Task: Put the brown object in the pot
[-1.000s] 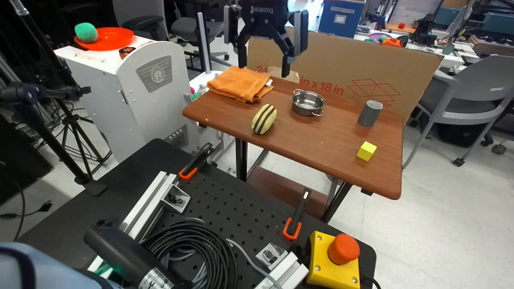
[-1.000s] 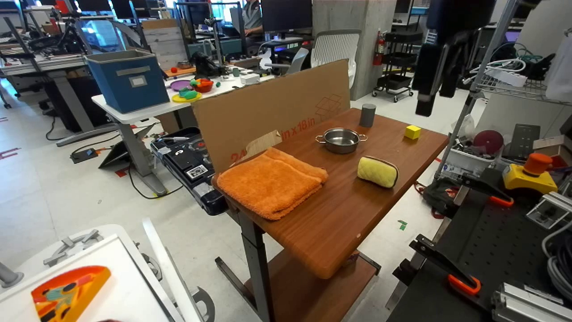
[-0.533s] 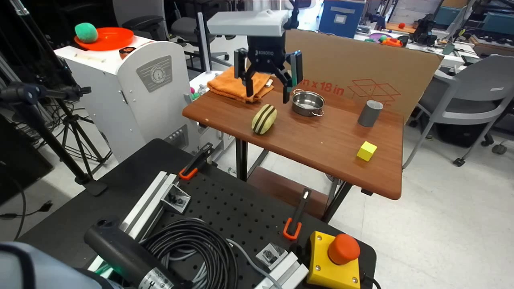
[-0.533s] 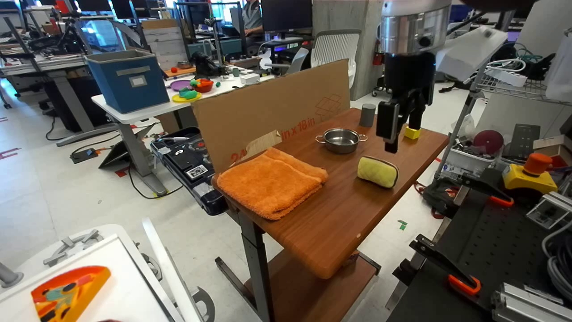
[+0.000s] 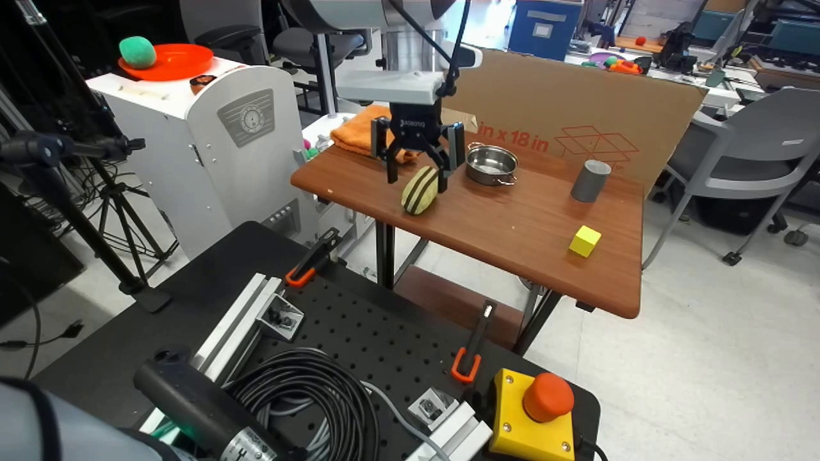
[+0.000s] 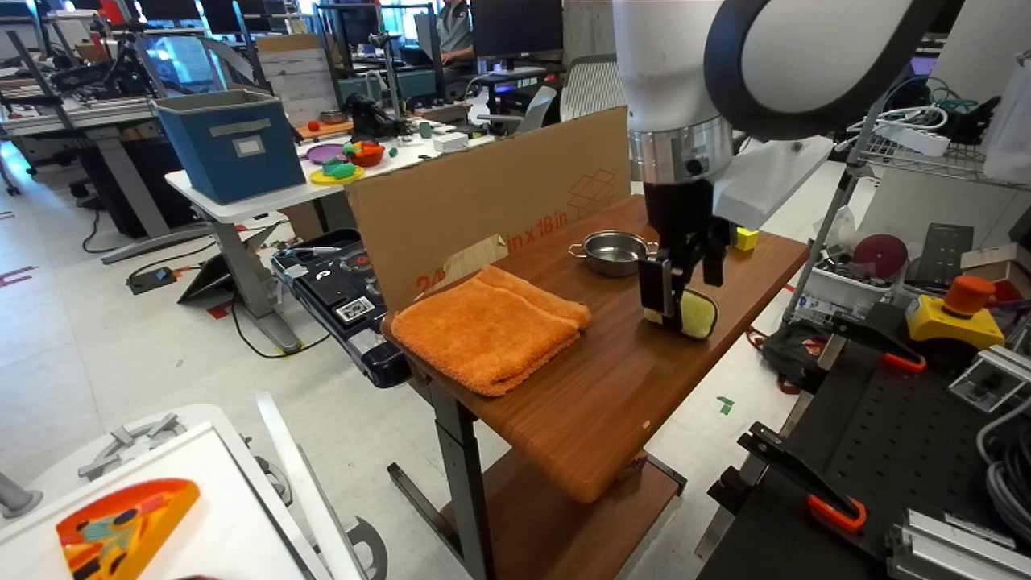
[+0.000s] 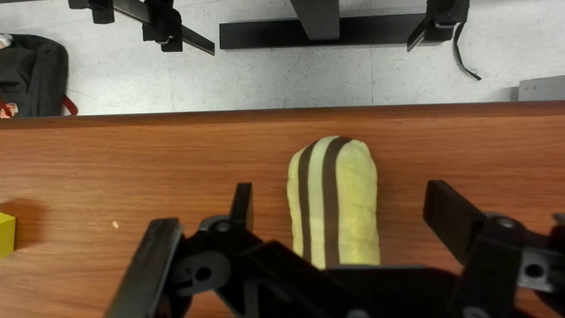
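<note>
The brown object [image 5: 419, 195], an oval with yellow and dark brown lengthwise stripes, lies on the wooden table near its edge. It also shows in an exterior view [image 6: 701, 314], partly behind a finger, and in the wrist view [image 7: 356, 203], its lower end hidden by the gripper body. The pot [image 5: 485, 177], small, silver and two-handled, stands close by; it also shows in an exterior view [image 6: 610, 263], one handle partly hidden. My gripper [image 5: 417, 184] is open over the brown object. In the wrist view the fingers [image 7: 338, 190] are on either side of it, apart from it.
A folded orange cloth [image 6: 491, 330] lies at one table end. A yellow cube [image 5: 585, 241] and an upright grey cylinder [image 5: 590, 181] stand towards the other end. A cardboard panel [image 5: 576, 109] rises along the far side. The table edge [image 7: 282, 112] runs close past the brown object.
My open gripper has come down from well above the table to just over the brown object. The brown object and the pot have not moved.
</note>
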Motion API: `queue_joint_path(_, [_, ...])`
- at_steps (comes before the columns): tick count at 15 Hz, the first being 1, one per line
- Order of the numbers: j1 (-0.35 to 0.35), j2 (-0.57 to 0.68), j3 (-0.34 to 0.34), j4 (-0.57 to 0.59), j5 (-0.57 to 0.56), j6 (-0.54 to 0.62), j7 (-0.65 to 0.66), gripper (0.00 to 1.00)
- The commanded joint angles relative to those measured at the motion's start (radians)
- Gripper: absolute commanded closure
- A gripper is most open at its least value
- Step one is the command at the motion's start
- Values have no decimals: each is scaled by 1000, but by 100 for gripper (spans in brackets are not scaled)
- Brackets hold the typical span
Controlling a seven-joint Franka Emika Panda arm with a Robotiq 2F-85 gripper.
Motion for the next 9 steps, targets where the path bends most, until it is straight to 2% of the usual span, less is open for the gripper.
queue_joint_path(1, [50,68,-46,59,-24,-2,39,32])
queue_joint_path(4, [68,93,-68,84,-22,-7,40,58])
queue_joint_path(9, [73,83,-102,136,-19,-28,41,94])
